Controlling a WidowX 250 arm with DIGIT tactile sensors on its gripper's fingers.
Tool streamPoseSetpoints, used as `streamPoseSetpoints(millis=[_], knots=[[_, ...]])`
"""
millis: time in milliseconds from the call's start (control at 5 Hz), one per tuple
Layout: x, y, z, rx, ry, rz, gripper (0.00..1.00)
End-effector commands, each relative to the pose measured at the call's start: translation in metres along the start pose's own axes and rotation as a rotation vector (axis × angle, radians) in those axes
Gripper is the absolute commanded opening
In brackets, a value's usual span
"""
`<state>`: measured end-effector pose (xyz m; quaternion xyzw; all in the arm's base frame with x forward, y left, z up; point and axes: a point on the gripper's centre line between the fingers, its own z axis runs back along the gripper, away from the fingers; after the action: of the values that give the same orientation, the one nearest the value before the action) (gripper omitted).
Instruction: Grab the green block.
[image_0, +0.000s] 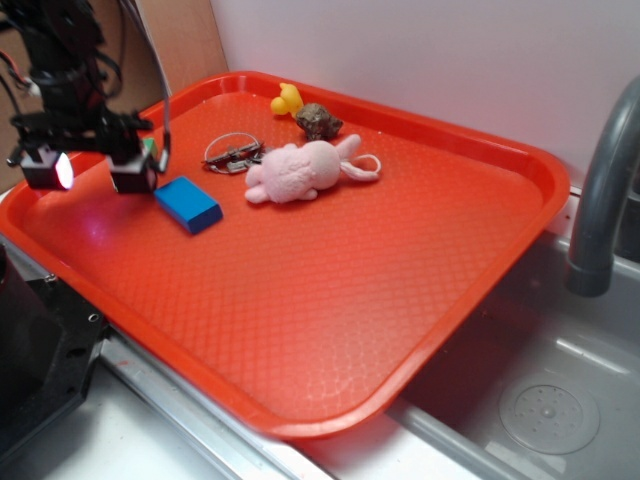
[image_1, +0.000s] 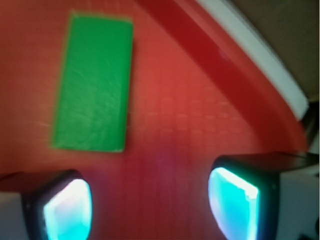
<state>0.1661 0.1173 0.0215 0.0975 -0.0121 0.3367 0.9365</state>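
The green block (image_1: 92, 82) lies flat on the red tray (image_1: 190, 125) in the wrist view, ahead of the left finger and apart from both fingers. In the exterior view only a green sliver (image_0: 149, 146) of it shows behind the right finger. My gripper (image_1: 150, 207) is open and empty, with bare tray between its glowing pads. In the exterior view the gripper (image_0: 90, 172) hovers over the tray's far left corner, just left of the blue block (image_0: 188, 204).
On the red tray (image_0: 330, 300) lie a pink plush toy (image_0: 295, 172), a metal clip (image_0: 232, 156), a yellow duck (image_0: 287, 99) and a brown lump (image_0: 318, 121). A grey faucet (image_0: 600, 190) and a sink (image_0: 540, 400) stand at the right. The tray rim (image_1: 225, 65) runs close on the gripper's right.
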Motion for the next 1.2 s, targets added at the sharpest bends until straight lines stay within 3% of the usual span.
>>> streamPoseSetpoints(millis=[0,200,400,800,1000], knots=[[0.018,-0.009,-0.005,0.010,-0.066,-0.089,1.00],[0.023,-0.017,-0.005,0.036,-0.077,-0.096,1.00],[0.021,-0.015,-0.007,0.070,-0.082,-0.087,0.00],[0.019,-0.012,-0.006,0.050,-0.069,-0.095,0.00],[0.002,-0.022,0.037,-0.054,-0.078,-0.180,0.00]])
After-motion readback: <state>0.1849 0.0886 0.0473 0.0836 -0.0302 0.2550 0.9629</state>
